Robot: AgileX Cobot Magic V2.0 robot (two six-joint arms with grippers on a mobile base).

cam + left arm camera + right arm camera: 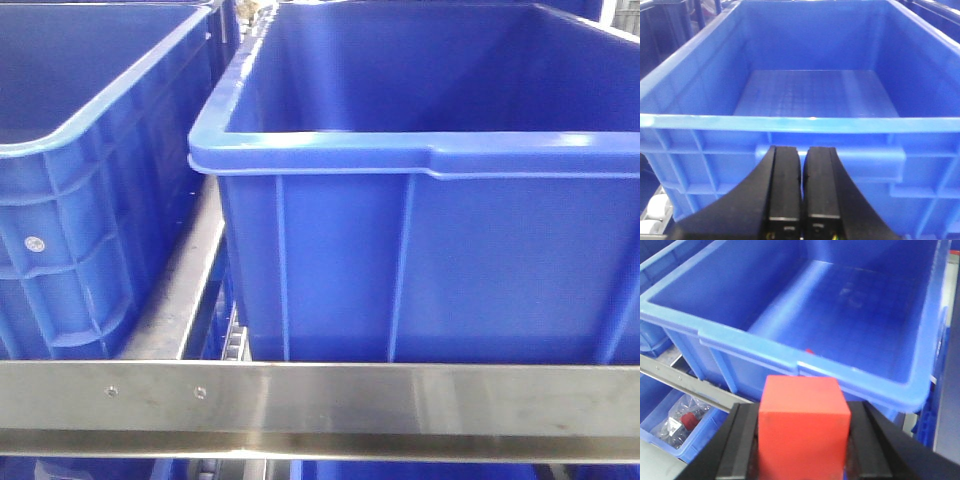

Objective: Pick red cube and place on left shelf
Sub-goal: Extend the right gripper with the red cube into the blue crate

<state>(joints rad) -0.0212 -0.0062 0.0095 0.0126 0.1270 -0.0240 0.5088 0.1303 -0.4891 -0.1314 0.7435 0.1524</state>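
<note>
The red cube [802, 425] fills the bottom of the right wrist view, and my right gripper [805, 410] is shut on it, with a black finger pressed against each side. It hangs just in front of and slightly above the near rim of a big empty blue crate [850, 315] on the left shelf, whose steel front rail [320, 400] runs across the front view. My left gripper [802, 150] is shut with nothing between its pads, in front of the near wall of another empty blue crate [810, 90]. Neither gripper shows in the front view.
Two blue crates [430, 230] [70, 180] stand side by side on the rack with a narrow gap between them. Below the rail [675, 372] a smaller blue bin [670, 437] holds bagged parts. A small red spot [809, 351] shows at the crate's near wall.
</note>
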